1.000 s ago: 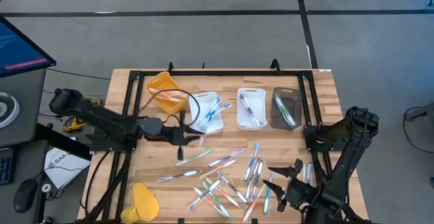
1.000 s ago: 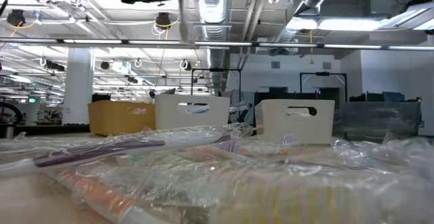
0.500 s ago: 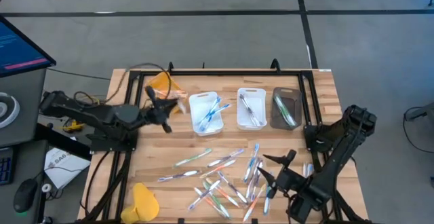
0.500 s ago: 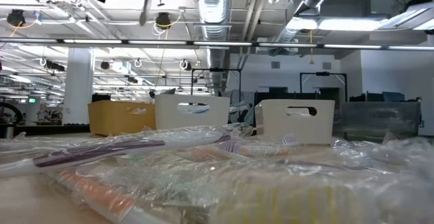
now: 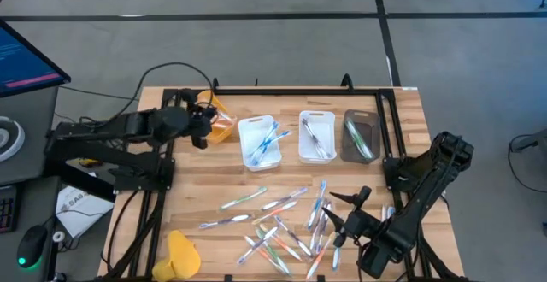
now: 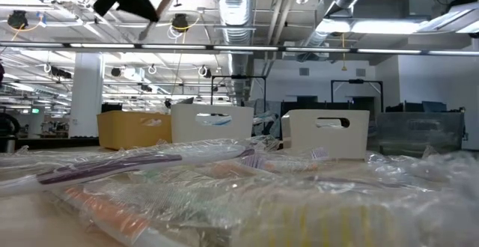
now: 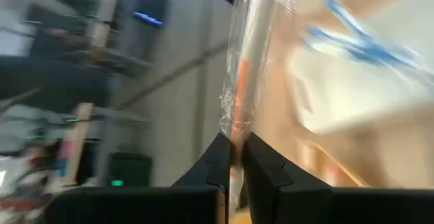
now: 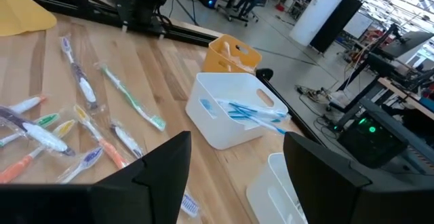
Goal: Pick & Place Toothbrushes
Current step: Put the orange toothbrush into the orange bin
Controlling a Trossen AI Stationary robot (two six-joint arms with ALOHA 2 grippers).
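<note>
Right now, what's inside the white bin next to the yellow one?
The white bin holds a few blue-handled toothbrushes lying lengthwise, also seen from the right wrist. Whether anything lies beneath them is hidden.

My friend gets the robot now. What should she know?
Left gripper: shut on an orange toothbrush in its clear wrapper, up by the yellow tray.
Right gripper: open, holding nothing, above the loose toothbrushes on the table.
Done: blue ones lie in the white tray, some in the second white tray and in the dark tray.
Left: drop the orange one in the yellow tray, most likely, then sort the many on the table.
</note>
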